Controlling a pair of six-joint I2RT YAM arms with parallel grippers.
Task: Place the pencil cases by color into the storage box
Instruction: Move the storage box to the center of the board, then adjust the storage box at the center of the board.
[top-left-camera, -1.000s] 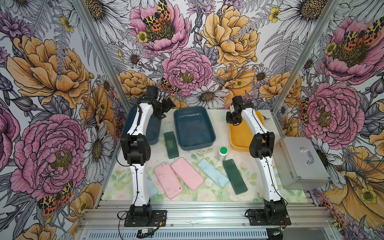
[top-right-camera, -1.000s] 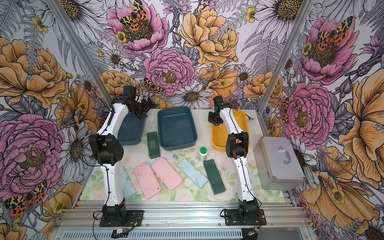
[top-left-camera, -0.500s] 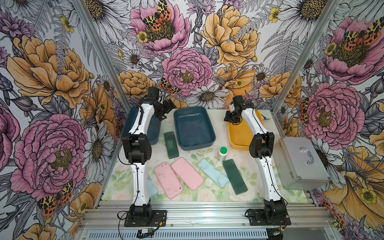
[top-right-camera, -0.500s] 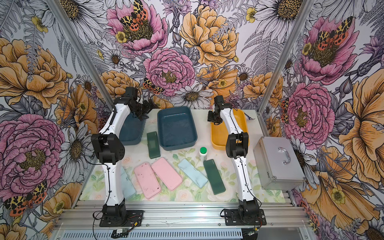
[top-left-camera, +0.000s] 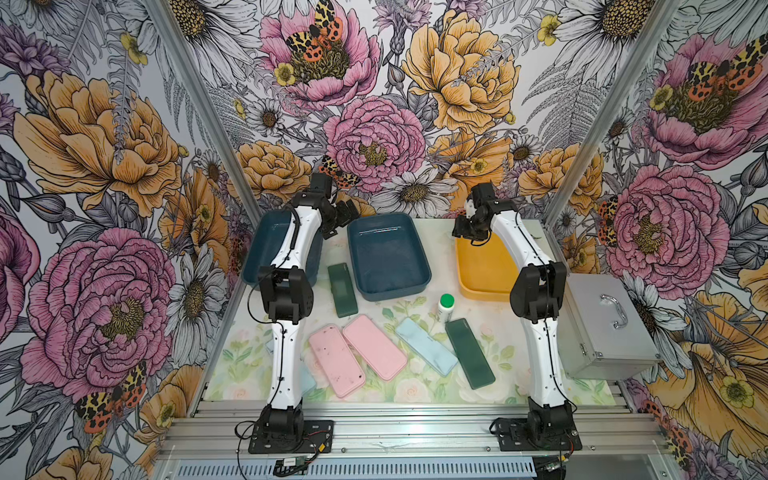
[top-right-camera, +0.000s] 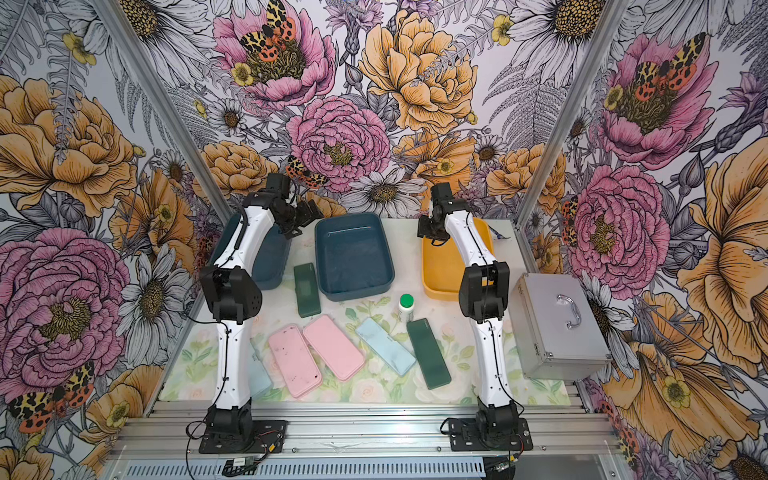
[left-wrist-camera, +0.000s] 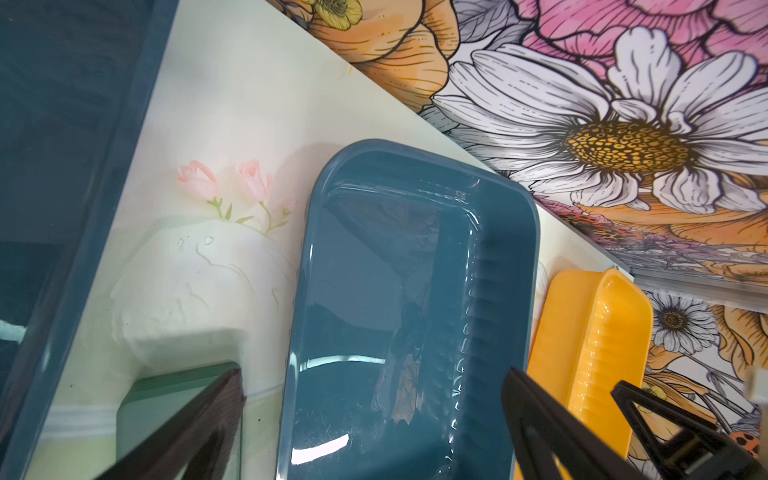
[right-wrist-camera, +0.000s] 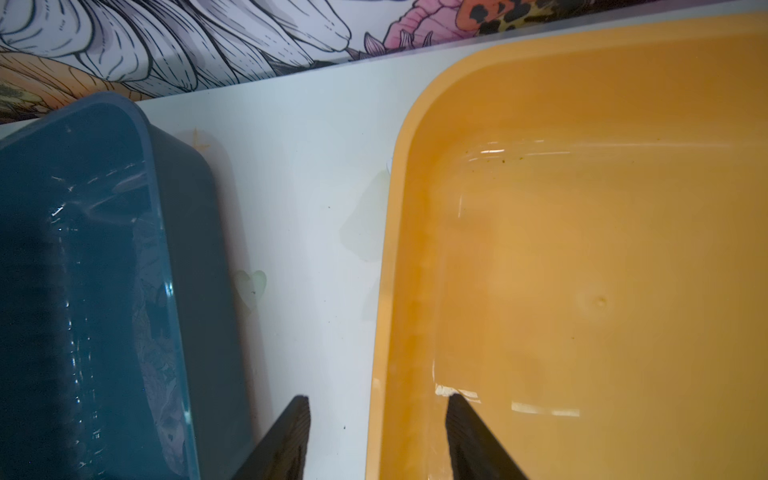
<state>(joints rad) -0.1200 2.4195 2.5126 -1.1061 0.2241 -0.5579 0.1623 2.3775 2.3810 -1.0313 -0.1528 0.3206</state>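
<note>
Several pencil cases lie on the floral mat in both top views. One dark green case (top-left-camera: 342, 289) sits between the two blue bins, another (top-left-camera: 469, 353) at front right. Two pink cases (top-left-camera: 336, 360) (top-left-camera: 374, 347) lie side by side, a light blue case (top-left-camera: 426, 346) to their right. Another light blue case (top-left-camera: 307, 380) is mostly hidden behind the left arm. My left gripper (top-left-camera: 347, 214) (left-wrist-camera: 374, 378) hangs open and empty above the middle blue bin (left-wrist-camera: 532, 232). My right gripper (top-left-camera: 463, 230) (right-wrist-camera: 377, 399) is open and empty, straddling the yellow bin's rim (right-wrist-camera: 390, 249).
A third bin, blue (top-left-camera: 266, 249), stands at the back left under the left arm. A white bottle with a green cap (top-left-camera: 446, 306) stands by the right dark green case. A silver metal case (top-left-camera: 602, 328) sits at the right edge.
My right gripper has shifted slightly over the yellow bin's corner. The left arm has shifted slightly. The cases have not moved.
</note>
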